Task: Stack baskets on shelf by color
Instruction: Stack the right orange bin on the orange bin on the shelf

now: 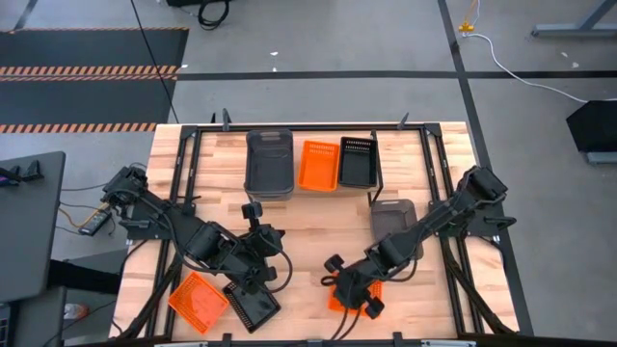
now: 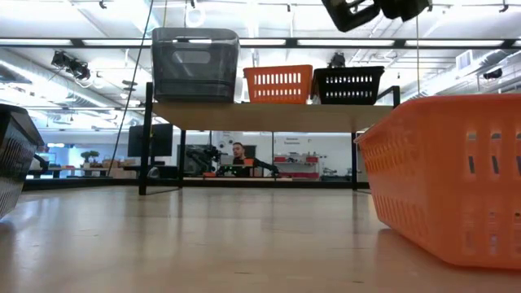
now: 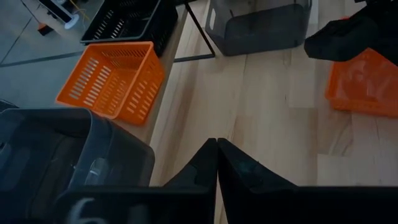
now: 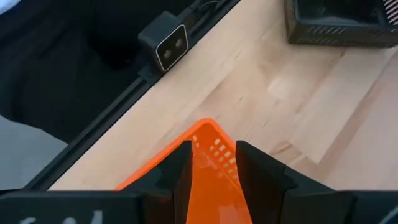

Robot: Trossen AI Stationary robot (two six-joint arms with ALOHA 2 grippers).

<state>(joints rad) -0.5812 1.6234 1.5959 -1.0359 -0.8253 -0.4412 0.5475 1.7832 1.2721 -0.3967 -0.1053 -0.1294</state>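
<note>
Orange mesh basket (image 4: 208,180) sits on table near front edge, R gripper (image 4: 211,163) part open above it. L gripper (image 3: 216,163) shut, empty, nearby. Risk: if gripped by one thin wall, basket could tilt/slip when lifted toward shelf (image 2: 269,115).

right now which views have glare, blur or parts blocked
Low view: ceiling strip lights glare above the shelf, and the near orange basket looms soft. Left wrist view: dim, fingers blocking the bottom. High view: evenly lit.
</note>
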